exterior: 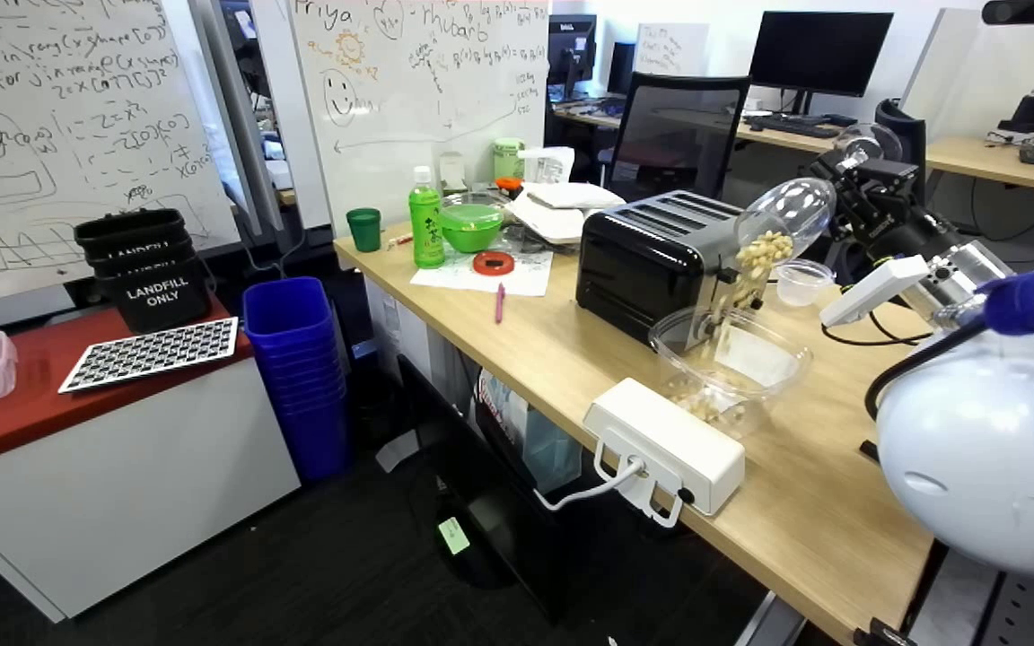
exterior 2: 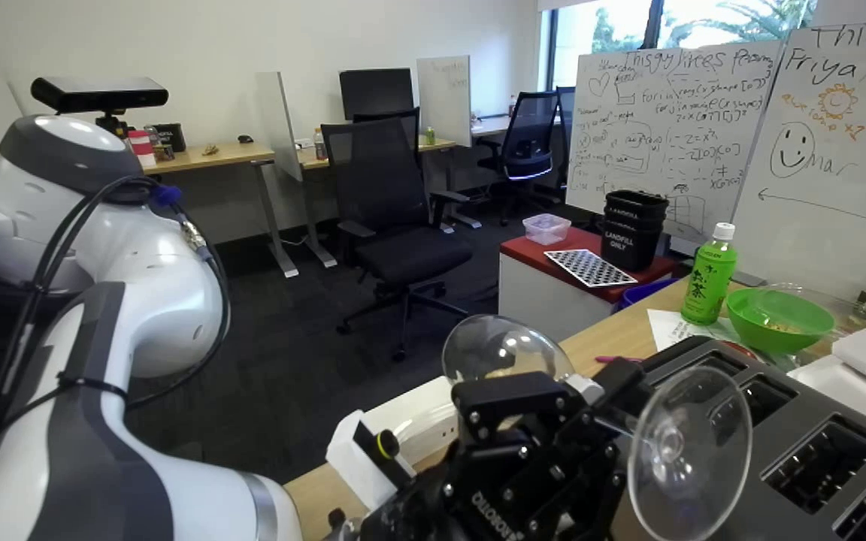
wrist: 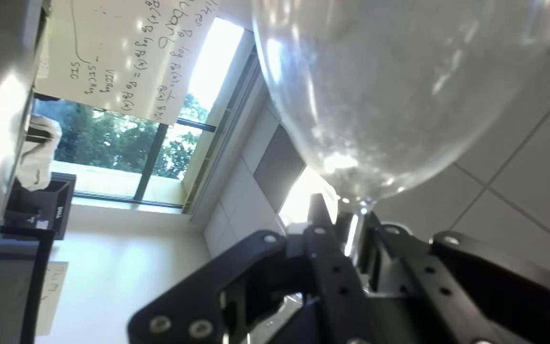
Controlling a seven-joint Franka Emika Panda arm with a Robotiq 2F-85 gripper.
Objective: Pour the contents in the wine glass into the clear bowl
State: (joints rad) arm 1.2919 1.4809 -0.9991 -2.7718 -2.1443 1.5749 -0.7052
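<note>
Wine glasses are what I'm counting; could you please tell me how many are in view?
1: the wine glass, its stem in the gripper, tipped over the clear bowl, pale pieces pouring out. All three views show it. Another could be hidden behind the toaster.

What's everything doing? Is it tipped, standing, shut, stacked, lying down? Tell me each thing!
wine glass: tipped, pale pieces pouring out
jaws: shut on the glass's stem
clear bowl: upright, pale pieces inside
toaster: upright
green bottle: upright, capped
green bowl: upright
dark green cup: upright
small clear cup: upright
pink pen: lying down
black bins: stacked
blue bins: stacked
back monitor: screen dark
</note>
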